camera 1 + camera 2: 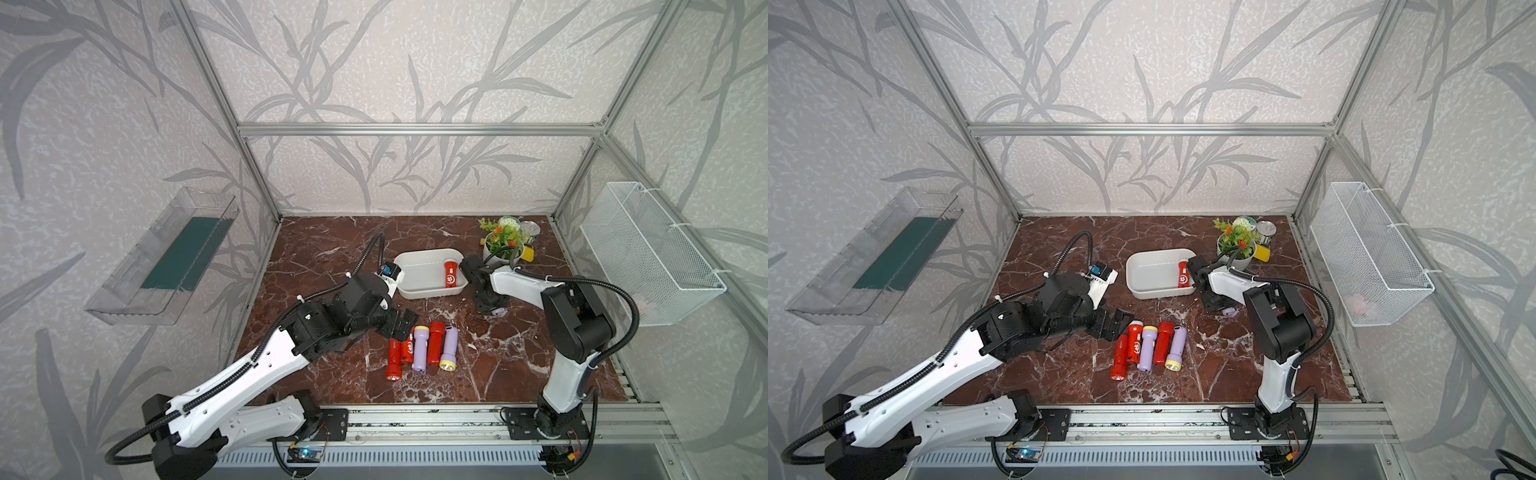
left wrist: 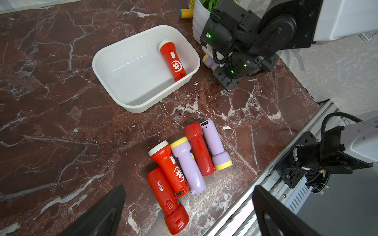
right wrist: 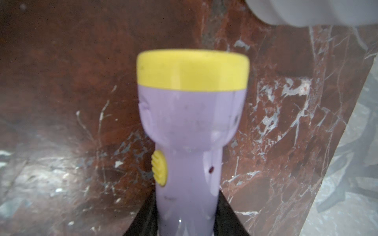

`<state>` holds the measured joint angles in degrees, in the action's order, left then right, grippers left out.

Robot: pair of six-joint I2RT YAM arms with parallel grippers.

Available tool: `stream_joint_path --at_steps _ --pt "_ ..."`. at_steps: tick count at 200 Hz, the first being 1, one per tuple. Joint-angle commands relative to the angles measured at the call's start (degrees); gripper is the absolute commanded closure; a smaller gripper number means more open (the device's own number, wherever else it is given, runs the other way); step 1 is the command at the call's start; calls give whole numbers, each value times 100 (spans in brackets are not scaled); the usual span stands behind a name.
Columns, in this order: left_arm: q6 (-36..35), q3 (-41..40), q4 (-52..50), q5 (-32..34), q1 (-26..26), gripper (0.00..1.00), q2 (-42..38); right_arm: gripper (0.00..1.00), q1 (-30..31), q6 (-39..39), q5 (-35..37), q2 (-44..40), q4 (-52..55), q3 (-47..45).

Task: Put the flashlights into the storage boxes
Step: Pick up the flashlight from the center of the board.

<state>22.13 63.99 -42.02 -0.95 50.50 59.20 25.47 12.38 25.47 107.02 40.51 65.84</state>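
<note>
The right gripper (image 3: 187, 222) pinches the thin handle of a lilac plastic flashlight with a yellow head ring (image 3: 190, 114). It is low over the dark red marble table (image 1: 332, 257), just beside the shallow white plastic tub (image 2: 96, 67), probably ready to lift it in. One red flashlight with a white ring (image 2: 173, 59) lies inside already. Five more red and lilac flashlights (image 2: 188, 167) lie side by side nearby, where the left gripper (image 1: 402, 325) hangs spread wide, empty. A white flower pot (image 2: 199, 22) crowds the right arm.

Red flashlight (image 1: 450, 274) in white tub (image 1: 417, 276); five flashlights (image 1: 420, 348) clustered; lilac flashlight (image 3: 190, 122) apart.
</note>
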Motion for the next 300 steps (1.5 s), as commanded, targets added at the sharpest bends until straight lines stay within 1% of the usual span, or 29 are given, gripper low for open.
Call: stream_joint_path --at_steps 1,33,85,130,183,191,239,300 --pt "76 -62 -88 108 -14 1 -84 69 72 111 -304 -76 373 22" --pt "86 -44 -100 123 -13 1 -118 69 70 148 -427 -256 430 32" --pt "88 -33 -140 130 -13 1 -119 70 141 293 -933 -539 544 -60" --pt "72 -9 -79 96 -12 1 -64 70 565 652 -728 -657 835 -227" --pt "85 -40 -83 82 -1 1 -125 69 909 1027 -724 -894 860 -635" --pt "91 -44 -87 79 -5 1 -138 70 959 1064 -733 -1086 845 -697" --pt "164 -69 -89 69 -5 1 -228 70 1022 1161 -715 -1248 908 -763" --pt "188 -124 -75 60 -4 1 -288 70 1021 1144 -604 -1661 1322 -452"
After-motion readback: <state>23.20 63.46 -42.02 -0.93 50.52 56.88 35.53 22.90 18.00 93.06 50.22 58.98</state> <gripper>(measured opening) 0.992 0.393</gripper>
